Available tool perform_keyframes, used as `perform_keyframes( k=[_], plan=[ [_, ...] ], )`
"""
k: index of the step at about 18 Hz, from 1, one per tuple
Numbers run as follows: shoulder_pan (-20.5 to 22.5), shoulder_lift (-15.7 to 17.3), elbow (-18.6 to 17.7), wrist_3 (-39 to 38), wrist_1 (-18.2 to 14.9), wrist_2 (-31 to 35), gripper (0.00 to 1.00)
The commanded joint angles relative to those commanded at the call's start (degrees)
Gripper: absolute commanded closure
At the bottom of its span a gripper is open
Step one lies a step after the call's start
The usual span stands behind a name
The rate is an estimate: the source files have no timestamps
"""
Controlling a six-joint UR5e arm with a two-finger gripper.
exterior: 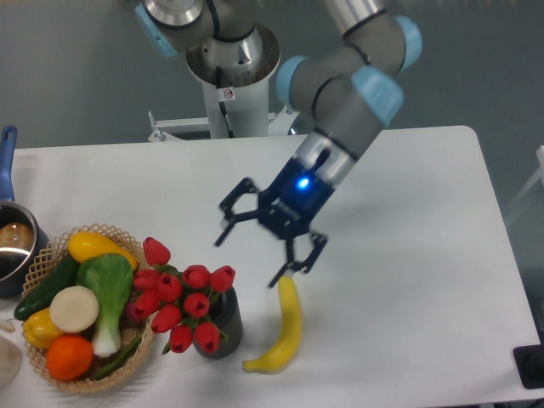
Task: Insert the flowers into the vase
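Note:
The flowers (180,297), a bunch of red tulip buds with green stems, stand in the vase (223,330), a short dark grey cylinder near the table's front. The buds lean out to the left over the vase's rim and hide most of its top. My gripper (252,257) is open and empty, its dark fingers spread wide. It hangs above the table just up and to the right of the flowers, apart from them.
A yellow banana (285,330) lies right of the vase, under one fingertip. A woven wicker basket (51,255) with vegetables and fruit stands at the front left, touching the flowers. A pot (15,246) with a blue handle sits at the left edge.

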Motion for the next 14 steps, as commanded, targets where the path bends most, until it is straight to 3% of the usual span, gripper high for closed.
perform_keyframes(
  k=[5, 11, 14],
  plan=[
    [1.4, 1.8, 0.5, 6.7, 0.0, 22.4, 0.00],
    [4.5, 1.4, 0.4, 9.5, -0.4, 29.8, 0.00],
    [4.6, 0.7, -0.4, 12.3, -0.7, 38.9, 0.00]
  ],
)
